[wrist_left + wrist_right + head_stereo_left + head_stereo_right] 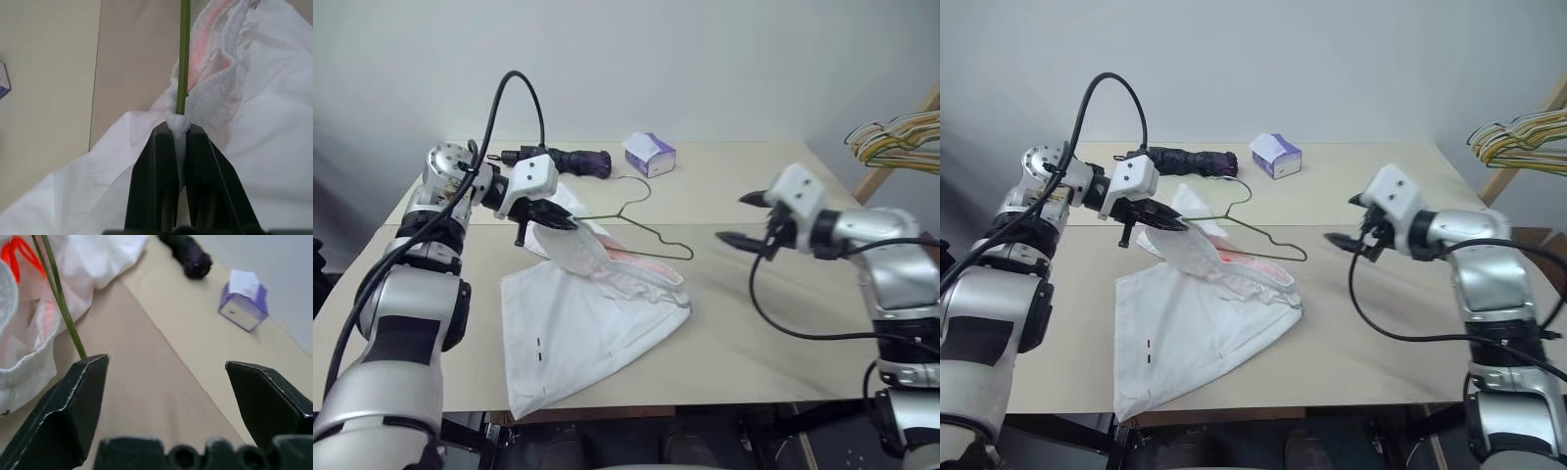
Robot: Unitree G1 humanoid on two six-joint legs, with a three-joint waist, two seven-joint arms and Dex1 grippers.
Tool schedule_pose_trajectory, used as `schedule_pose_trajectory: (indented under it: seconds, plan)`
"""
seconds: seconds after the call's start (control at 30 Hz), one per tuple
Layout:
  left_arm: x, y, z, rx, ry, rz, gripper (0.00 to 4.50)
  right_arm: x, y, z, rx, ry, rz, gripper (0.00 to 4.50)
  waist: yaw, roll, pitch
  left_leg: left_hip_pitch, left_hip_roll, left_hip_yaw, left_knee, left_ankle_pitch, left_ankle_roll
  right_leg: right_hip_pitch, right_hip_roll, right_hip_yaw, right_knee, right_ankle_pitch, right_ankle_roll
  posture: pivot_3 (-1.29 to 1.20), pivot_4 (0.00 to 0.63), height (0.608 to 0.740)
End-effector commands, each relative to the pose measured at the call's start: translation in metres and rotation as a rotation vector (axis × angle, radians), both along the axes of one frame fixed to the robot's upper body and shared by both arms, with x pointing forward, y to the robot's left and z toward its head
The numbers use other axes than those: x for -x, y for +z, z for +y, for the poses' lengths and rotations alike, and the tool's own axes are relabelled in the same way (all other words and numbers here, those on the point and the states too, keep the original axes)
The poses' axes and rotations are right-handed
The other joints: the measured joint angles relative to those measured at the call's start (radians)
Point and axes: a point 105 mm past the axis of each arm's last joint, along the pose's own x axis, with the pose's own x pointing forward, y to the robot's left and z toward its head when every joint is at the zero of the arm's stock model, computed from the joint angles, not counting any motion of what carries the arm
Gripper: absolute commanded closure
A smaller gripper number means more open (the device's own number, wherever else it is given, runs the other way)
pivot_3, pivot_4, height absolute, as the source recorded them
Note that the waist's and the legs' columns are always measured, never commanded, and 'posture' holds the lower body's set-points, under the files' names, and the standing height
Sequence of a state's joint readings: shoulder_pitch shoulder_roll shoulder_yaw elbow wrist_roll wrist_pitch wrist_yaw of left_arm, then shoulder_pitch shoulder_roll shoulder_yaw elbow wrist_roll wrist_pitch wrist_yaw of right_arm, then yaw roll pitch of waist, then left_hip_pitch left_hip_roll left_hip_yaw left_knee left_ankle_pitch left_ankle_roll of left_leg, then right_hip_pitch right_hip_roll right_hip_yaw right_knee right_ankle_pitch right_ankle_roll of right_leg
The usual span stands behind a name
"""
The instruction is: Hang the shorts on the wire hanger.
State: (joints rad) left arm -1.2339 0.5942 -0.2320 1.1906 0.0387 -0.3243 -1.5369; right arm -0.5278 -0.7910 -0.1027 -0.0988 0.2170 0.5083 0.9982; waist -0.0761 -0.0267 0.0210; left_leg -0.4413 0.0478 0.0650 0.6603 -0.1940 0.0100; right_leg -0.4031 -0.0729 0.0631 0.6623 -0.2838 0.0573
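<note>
Left claw (551, 218): clamped on the gathered waistband of the white cloth shorts (582, 338) — best kept firm.
Right claw (751, 218): spread wide, empty — should retake the thin green wire hanger (651, 238) beside the shorts.

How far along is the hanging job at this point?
Partly done: the hanger appears threaded into the waistband of the shorts. In hand: the left end effector is shut on the waistband where the wire goes in. The right end effector is open, off to the side, holding nothing. Left: the shorts mostly lie on the table, not hanging.
</note>
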Motion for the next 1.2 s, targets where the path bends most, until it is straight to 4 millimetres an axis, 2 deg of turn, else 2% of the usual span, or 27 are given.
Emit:
schedule_pose_trajectory:
  seconds: [0.03, 0.17, 0.3, 0.4, 0.53, 0.63, 0.77, 0.97, 1.2]
  plan:
    - [-0.005, 0.029, -0.004, 0.081, 0.013, -0.076, 4.50, 0.024, 0.003, -0.003, -0.101, 0.028, 0.050, 0.15, 0.000, 0.000, 0.000, 0.000, 0.000, 0.000, 0.000, 0.000, 0.000, 0.000, 0.000, 0.000, 0.000, 0.000, 0.000, -0.12, 0.000, 0.740]
    - [-0.006, 0.041, -0.005, 0.114, 0.017, -0.106, 4.50, 0.042, -0.034, -0.001, -0.111, 0.022, 0.196, 0.15, -0.002, 0.000, 0.000, 0.000, 0.000, 0.000, 0.000, 0.000, 0.000, 0.001, 0.000, 0.000, 0.000, 0.000, 0.000, -0.12, 0.000, 0.740]
    - [-0.003, 0.050, -0.003, 0.140, -0.008, -0.108, 4.50, 0.050, -0.071, 0.023, -0.214, 0.011, 0.340, 0.15, -0.017, 0.000, 0.000, 0.001, 0.000, 0.000, 0.000, 0.000, 0.000, 0.001, 0.001, 0.000, 0.000, 0.000, 0.000, -0.11, 0.000, 0.740]
    - [-0.002, 0.049, -0.003, 0.136, -0.015, -0.105, 4.50, 0.048, -0.080, 0.039, -0.278, 0.014, 0.368, 0.15, -0.026, 0.000, 0.000, 0.001, 0.000, -0.001, 0.000, 0.000, 0.000, 0.000, 0.001, 0.000, 0.001, 0.000, 0.000, -0.11, 0.000, 0.740]
    - [-0.001, 0.047, -0.002, 0.133, -0.016, -0.104, 4.50, 0.045, -0.105, 0.066, -0.297, 0.019, 0.425, 0.15, -0.024, 0.000, 0.000, 0.000, 0.000, -0.001, 0.000, 0.000, 0.000, 0.001, 0.001, 0.001, 0.000, 0.000, 0.000, -0.10, 0.000, 0.740]
    - [-0.001, 0.048, -0.002, 0.135, -0.015, -0.106, 4.50, 0.040, -0.116, 0.077, -0.325, 0.011, 0.448, 0.74, -0.023, 0.000, 0.000, 0.000, 0.000, -0.001, 0.000, 0.000, 0.000, 0.001, 0.001, 0.001, 0.000, 0.000, 0.000, -0.10, 0.000, 0.740]
    - [-0.001, 0.049, -0.001, 0.141, -0.014, -0.107, 4.50, 0.036, -0.120, 0.082, -0.335, 0.006, 0.455, 2.14, -0.020, 0.000, 0.000, 0.000, -0.001, -0.001, 0.000, 0.000, 0.000, 0.001, 0.000, 0.000, 0.000, 0.000, 0.000, -0.09, 0.000, 0.740]
    - [0.000, 0.049, 0.002, 0.144, -0.011, -0.108, 4.50, 0.029, -0.114, 0.078, -0.371, -0.015, 0.448, 4.37, -0.021, 0.000, 0.000, 0.000, 0.000, -0.002, 0.000, 0.000, 0.000, 0.001, 0.000, 0.000, 0.001, 0.000, 0.000, -0.09, 0.000, 0.740]
    - [0.008, 0.049, 0.008, 0.156, -0.036, -0.081, 4.50, 0.018, -0.114, 0.058, -0.381, -0.094, 0.447, 4.45, -0.021, 0.000, 0.000, 0.000, 0.000, -0.002, 0.000, 0.000, 0.000, 0.001, 0.000, 0.000, 0.001, 0.000, 0.000, -0.08, 0.000, 0.740]
